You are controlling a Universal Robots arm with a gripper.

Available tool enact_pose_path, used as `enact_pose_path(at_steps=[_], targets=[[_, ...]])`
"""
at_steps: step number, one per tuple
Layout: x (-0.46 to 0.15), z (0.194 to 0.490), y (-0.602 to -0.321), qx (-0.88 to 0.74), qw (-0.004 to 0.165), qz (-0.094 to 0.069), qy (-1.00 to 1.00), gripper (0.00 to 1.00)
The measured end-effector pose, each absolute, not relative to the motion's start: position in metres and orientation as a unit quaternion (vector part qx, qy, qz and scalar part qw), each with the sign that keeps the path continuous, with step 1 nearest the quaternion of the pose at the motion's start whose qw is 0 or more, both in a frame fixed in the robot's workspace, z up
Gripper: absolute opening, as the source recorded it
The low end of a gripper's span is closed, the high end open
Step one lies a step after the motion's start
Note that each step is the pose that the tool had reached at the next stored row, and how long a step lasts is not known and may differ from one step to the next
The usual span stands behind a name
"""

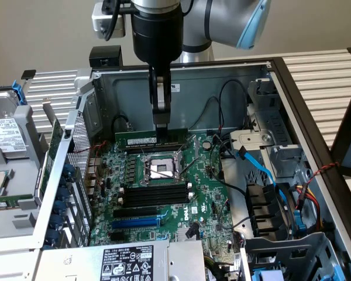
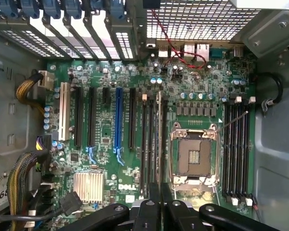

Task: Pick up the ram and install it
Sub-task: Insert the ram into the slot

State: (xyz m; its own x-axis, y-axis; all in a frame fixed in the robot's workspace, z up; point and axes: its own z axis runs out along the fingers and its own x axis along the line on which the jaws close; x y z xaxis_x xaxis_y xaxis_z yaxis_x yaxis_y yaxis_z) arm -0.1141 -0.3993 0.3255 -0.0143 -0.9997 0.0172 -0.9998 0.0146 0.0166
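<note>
Ram (image 1: 141, 139), a long thin green circuit-board stick with a white label, hangs on edge under the black gripper (image 1: 161, 124), whose fingers pinch its top edge. Its long axis runs level across the exterior view, parallel to the long black memory slots (image 1: 152, 196), above the green motherboard (image 1: 205, 193).

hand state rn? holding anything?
Hand: closed on the ram, held on edge at the memory slots beside the CPU socket.

a lab bench: opened pc case (image 1: 140, 93) with bare motherboard (image 1: 207, 175).
</note>
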Motion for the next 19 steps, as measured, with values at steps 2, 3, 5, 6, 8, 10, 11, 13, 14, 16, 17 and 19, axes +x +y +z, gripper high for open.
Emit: enact_pose_path(at_steps=[2, 3, 5, 6, 8, 10, 11, 13, 14, 16, 17, 19], targets=[[-0.114, 0.325, -0.399, 0.702, 0.014, 0.002, -0.712, 0.13], [-0.114, 0.325, -0.399, 0.702, 0.014, 0.002, -0.712, 0.13], [-0.114, 0.325, -0.399, 0.702, 0.013, 0.002, -0.712, 0.13], [-0.114, 0.324, -0.399, 0.700, 0.013, 0.003, -0.714, 0.13], [-0.114, 0.322, -0.399, 0.697, 0.012, 0.004, -0.717, 0.13], [-0.114, 0.321, -0.399, 0.691, 0.010, 0.005, -0.723, 0.13], [-0.114, 0.320, -0.399, 0.688, 0.009, 0.006, -0.726, 0.13], [-0.114, 0.318, -0.399, 0.685, 0.007, 0.006, -0.728, 0.13], [-0.114, 0.316, -0.399, 0.685, 0.007, 0.006, -0.728, 0.13], [-0.114, 0.313, -0.399, 0.685, 0.007, 0.007, -0.728, 0.13], [-0.114, 0.311, -0.399, 0.685, 0.007, 0.007, -0.728, 0.13], [-0.114, 0.307, -0.400, 0.686, 0.007, 0.007, -0.728, 0.13]])
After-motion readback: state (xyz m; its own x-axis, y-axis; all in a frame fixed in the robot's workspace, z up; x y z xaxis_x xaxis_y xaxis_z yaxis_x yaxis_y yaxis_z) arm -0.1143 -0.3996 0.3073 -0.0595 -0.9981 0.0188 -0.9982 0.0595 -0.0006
